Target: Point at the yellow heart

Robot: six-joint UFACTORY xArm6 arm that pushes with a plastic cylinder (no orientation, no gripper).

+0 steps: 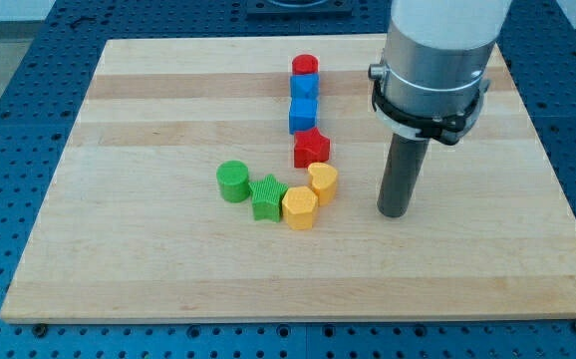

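My tip (394, 212) stood on the bench (119, 259) to the right of the yellow heart (323, 182), near it but apart, with bare wood between; there was no gripper on this arm to be apart or together, only the rod. The likely fault, I judged, was overshooting leftward and shoving the heart into the yellow hexagon (299, 208) touching its near-left side, or the red star (311, 148) just behind it. Further left sat the green star (267, 197) and green cylinder (233, 181); two blue cubes (304, 104) and a red cylinder (305, 66) lay beyond, none blocking the approach.
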